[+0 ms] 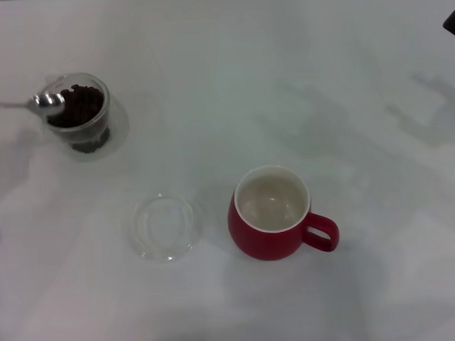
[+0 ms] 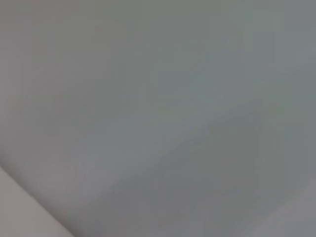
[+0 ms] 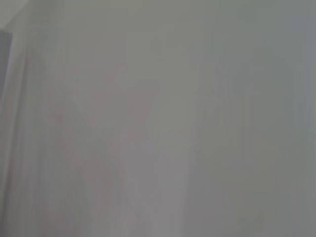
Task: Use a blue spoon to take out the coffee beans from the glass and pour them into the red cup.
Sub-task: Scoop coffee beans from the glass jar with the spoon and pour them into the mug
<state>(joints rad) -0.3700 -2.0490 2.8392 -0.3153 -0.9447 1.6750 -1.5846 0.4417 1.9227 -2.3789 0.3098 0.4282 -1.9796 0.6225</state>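
Spoon first — the blue spoon (image 1: 37, 102) reaches in from the far left edge, its holder unseen, grip untellable; its bowl sits over the coffee beans (image 1: 83, 105) in the glass (image 1: 78, 111). Rightward and nearer stands the red cup (image 1: 272, 212) — farther from the left arm.

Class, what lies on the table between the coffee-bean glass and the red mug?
In the head view, a flat shallow clear glass dish lies between the small clear glass and the dark red ceramic mug.
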